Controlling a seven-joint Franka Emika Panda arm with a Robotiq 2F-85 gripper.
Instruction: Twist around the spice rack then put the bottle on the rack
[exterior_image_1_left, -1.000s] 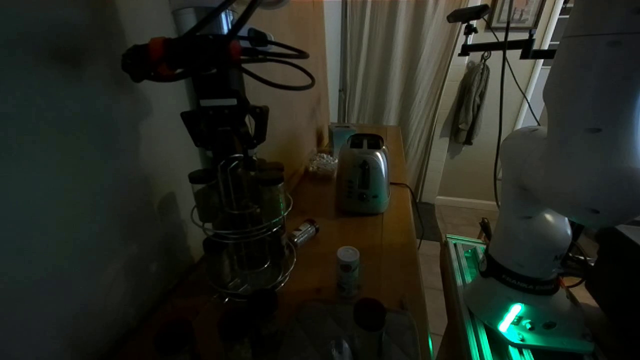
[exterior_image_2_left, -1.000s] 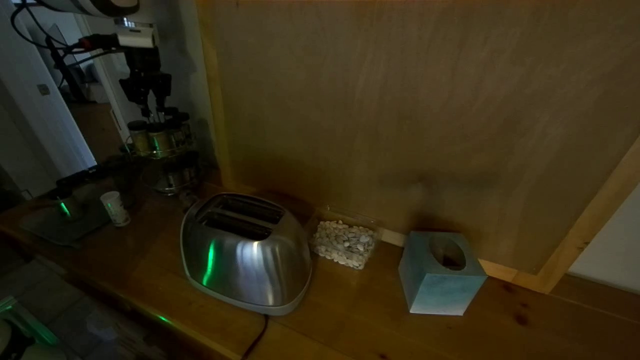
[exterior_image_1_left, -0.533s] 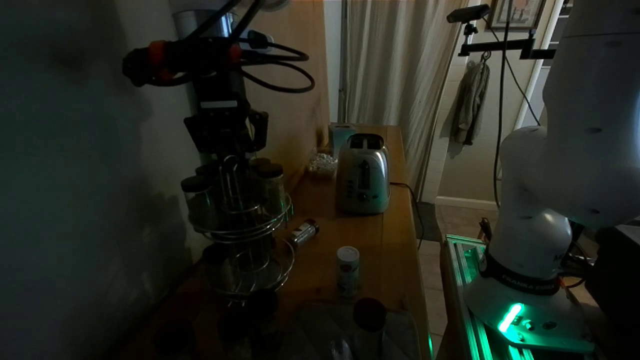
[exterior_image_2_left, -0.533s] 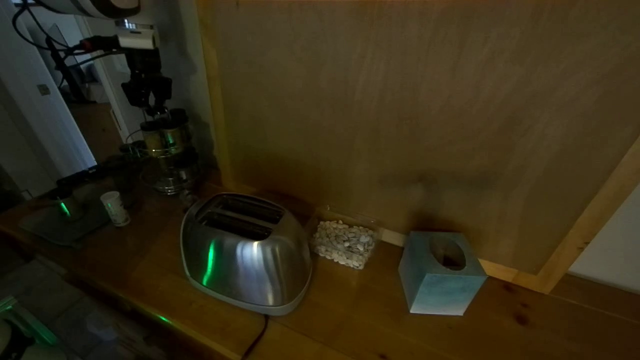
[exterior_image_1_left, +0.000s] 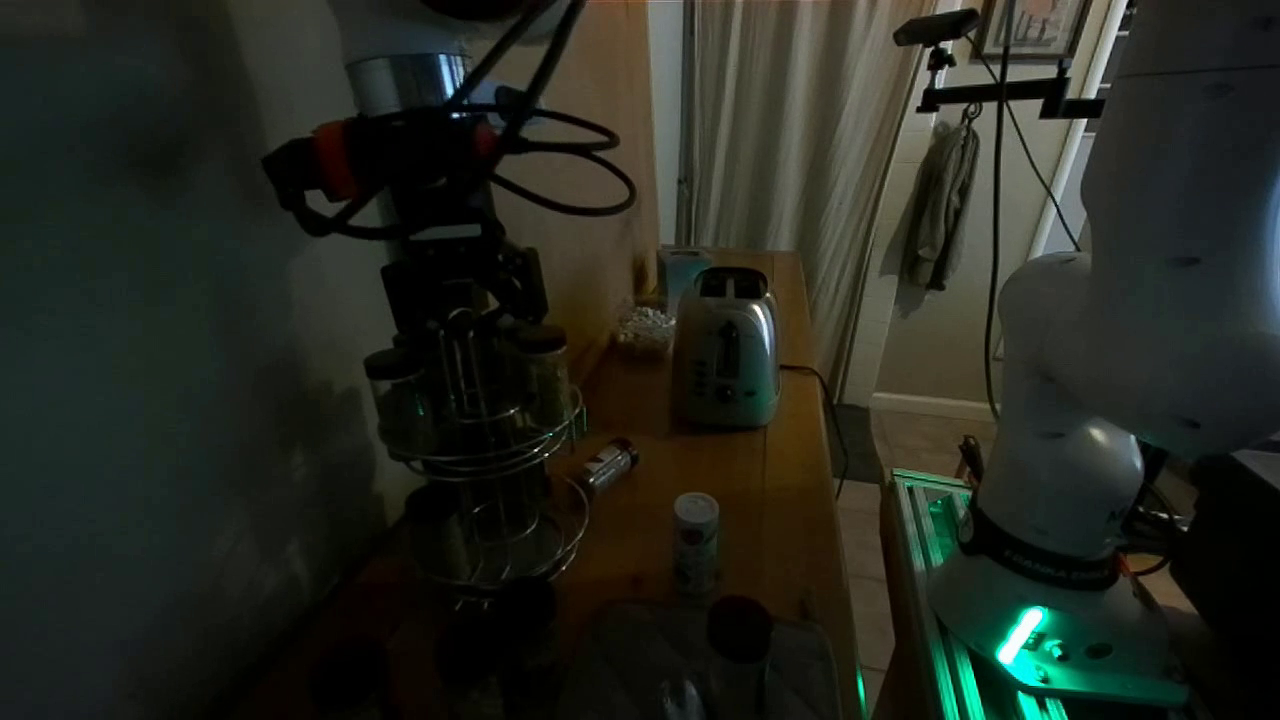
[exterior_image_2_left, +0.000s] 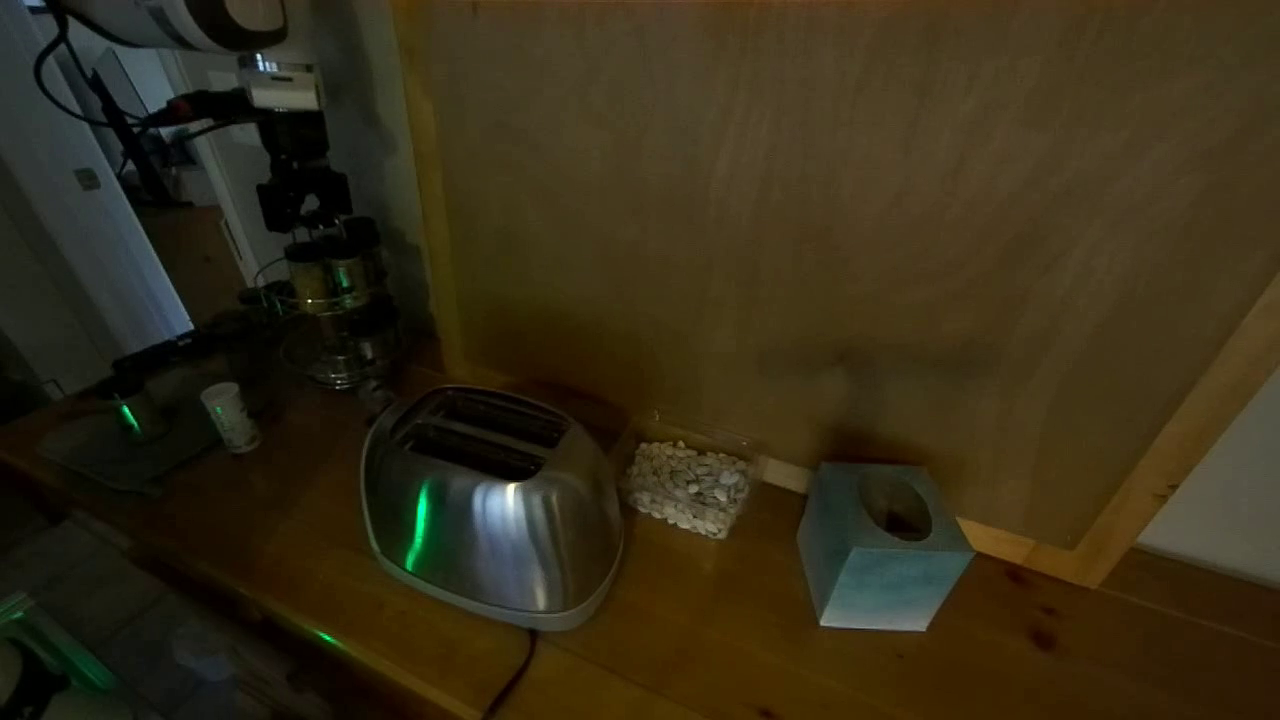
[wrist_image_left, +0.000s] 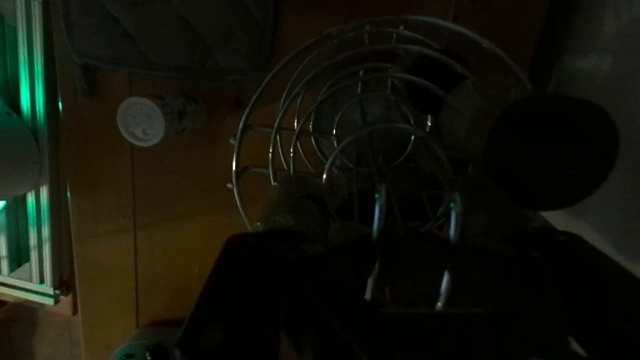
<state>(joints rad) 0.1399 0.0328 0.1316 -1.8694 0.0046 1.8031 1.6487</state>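
Observation:
The spice rack (exterior_image_1_left: 490, 468) is a two-tier wire carousel with dark-lidded jars (exterior_image_1_left: 545, 380) and a wire handle loop on top. My gripper (exterior_image_2_left: 312, 222) points down right at that handle; in the wrist view the handle's two wires run up past the dark jaws. The jaws are shut; whether they pinch a wire is too dark to tell. A small dark-capped bottle (exterior_image_1_left: 608, 466) lies on its side beside the rack. An upright white bottle (wrist_image_left: 160, 119) stands apart from it. Which of these is the task's bottle I cannot tell.
A toaster (exterior_image_2_left: 490, 510) stands farther along the counter, with a tub of pebbles (exterior_image_2_left: 690, 485) and a blue tissue box (exterior_image_2_left: 880, 550). A wall rises close behind the rack. A brown-lidded jar (exterior_image_1_left: 738, 635) stands by a grey mat (wrist_image_left: 165, 35).
The gripper has come down lower onto the rack's top and its fingers have closed together. The jars on the upper tier have shifted around, so the rack has turned somewhat.

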